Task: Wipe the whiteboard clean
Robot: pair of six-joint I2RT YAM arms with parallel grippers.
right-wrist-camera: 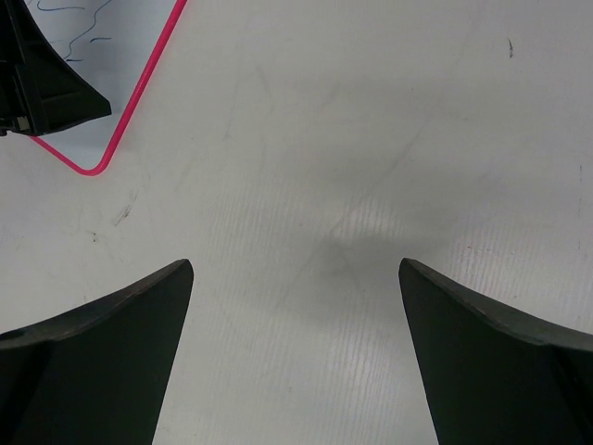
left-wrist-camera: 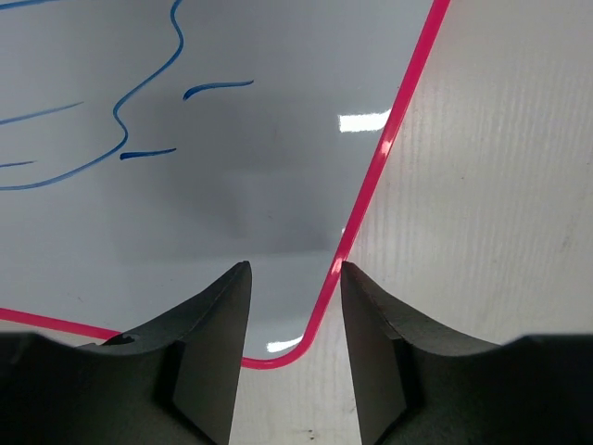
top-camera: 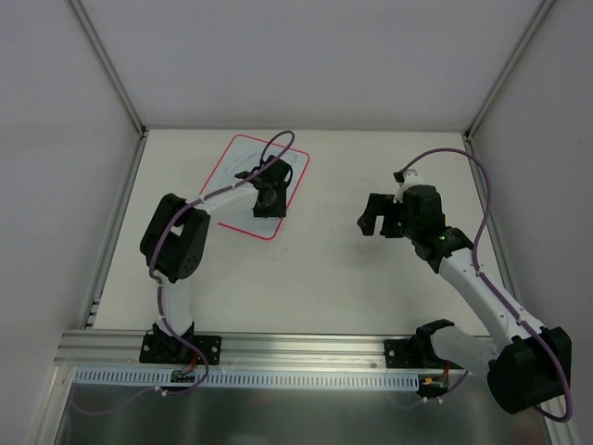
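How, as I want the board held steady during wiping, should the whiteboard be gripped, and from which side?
Probably by its pink rim at the rounded near corner, approached from the table on its right. The whiteboard lies flat and is far wider than the left gripper's open jaws, so only an edge can be pinched; that corner sits right by the fingertips.

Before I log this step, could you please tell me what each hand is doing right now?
Left hand: partly open, empty, above a corner of the flat white pink-rimmed whiteboard.
Right hand: wide open, empty.
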